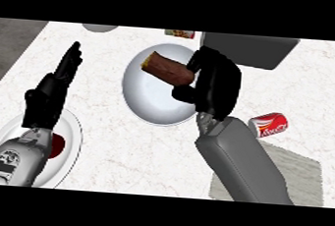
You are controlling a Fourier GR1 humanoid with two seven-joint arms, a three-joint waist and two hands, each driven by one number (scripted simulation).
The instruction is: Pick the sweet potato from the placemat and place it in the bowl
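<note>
Sweet potato [167,67] sits in my right hand [212,83], whose fingers curl round its right end, over the far part of the white bowl [156,107]. Its long axis runs from the view's upper left to lower right, the paler blunt end pointing up-left. I cannot tell whether it touches the bowl.

Nearest me at left, a white plate [76,134] bears a small dark red item [58,144]. My left hand [52,89] is above it, open, fingers straight and pointing away. At near right lies the grey placemat [297,178], partly behind my right forearm [243,164]. Just beyond its far corner a red can [269,125] lies on its side; its white script is unreadable.

All of this rests on a white marbled counter [125,146]. At its far edge are a grey box [251,49], a small red-and-yellow packet [180,33] with print too small to read, and a pale round object [100,27]. Dark floor [8,40] shows past the counter's left edge.
</note>
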